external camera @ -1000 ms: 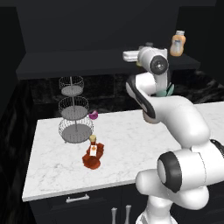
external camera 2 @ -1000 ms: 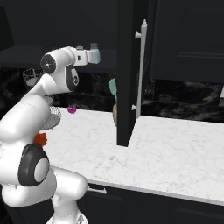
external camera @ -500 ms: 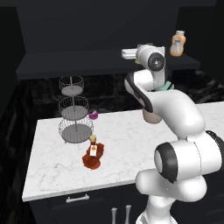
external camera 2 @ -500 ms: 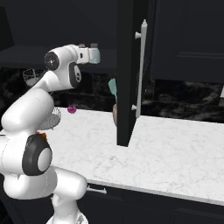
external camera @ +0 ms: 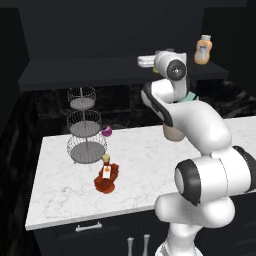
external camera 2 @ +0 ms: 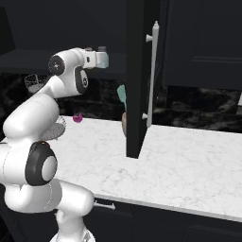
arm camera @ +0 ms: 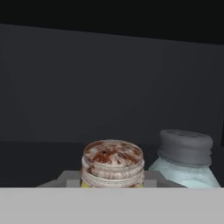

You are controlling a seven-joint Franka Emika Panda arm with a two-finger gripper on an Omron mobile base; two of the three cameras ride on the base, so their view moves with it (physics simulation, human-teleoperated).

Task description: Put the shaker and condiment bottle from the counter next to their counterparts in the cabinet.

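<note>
Gripper [arm camera: 112,186] pinches the shaker [arm camera: 112,168] at bottom centre — you've carried it beside the pale blue-grey shaker [arm camera: 183,157] in the cabinet [external camera: 120,70]. Condiment bottle [external camera: 106,177] stands upright on the counter [external camera: 140,170], lower left.

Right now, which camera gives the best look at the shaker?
The hand view: the shaker sits close up, its brownish cap clear, beside the blue-grey shaker. The left base view gives just a yellow-green sliver at the hand; in the right base view I cannot make it out.
</note>
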